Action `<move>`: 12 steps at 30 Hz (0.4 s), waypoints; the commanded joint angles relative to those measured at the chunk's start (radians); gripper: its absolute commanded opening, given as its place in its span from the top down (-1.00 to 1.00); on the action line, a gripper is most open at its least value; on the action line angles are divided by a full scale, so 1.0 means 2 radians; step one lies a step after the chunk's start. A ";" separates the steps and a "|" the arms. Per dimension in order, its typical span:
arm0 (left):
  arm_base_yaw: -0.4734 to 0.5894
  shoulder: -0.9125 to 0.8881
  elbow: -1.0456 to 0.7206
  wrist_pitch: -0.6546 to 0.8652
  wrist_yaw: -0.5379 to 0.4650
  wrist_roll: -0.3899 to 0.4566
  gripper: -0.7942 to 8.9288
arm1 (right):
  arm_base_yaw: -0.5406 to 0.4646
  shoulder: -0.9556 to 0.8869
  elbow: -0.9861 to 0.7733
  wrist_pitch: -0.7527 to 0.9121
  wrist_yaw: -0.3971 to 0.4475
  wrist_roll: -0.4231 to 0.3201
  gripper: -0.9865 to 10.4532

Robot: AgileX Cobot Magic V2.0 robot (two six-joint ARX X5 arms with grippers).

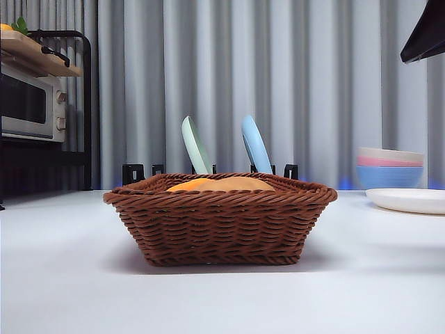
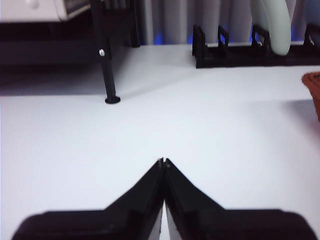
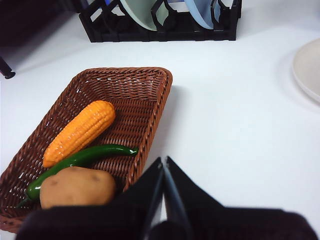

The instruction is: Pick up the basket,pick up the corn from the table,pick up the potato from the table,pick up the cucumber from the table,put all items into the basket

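The reddish-brown woven basket (image 1: 221,219) (image 3: 135,95) rests on the white table (image 1: 62,278). Inside it lie the orange corn (image 3: 80,131), the thin dark green cucumber (image 3: 85,156) and the tan potato (image 3: 76,187). Over the rim, the front view shows only the tops of the corn (image 1: 186,185) and the potato (image 1: 236,184). My right gripper (image 3: 163,161) is shut and empty, raised above the table beside the basket's rim. My left gripper (image 2: 162,162) is shut and empty over bare table, with only a basket corner (image 2: 312,87) in its view.
A black dish rack (image 3: 160,22) holding a green plate (image 1: 196,145) and a blue plate (image 1: 256,145) stands behind the basket. Stacked pastel bowls (image 1: 389,167) and a white plate (image 1: 410,200) sit at the right. A shelf with a microwave (image 1: 31,104) is at the far left.
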 commanded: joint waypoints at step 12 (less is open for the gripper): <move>0.009 -0.018 -0.008 -0.016 0.030 -0.013 0.84 | 0.000 -0.001 -0.003 0.001 0.002 0.005 0.82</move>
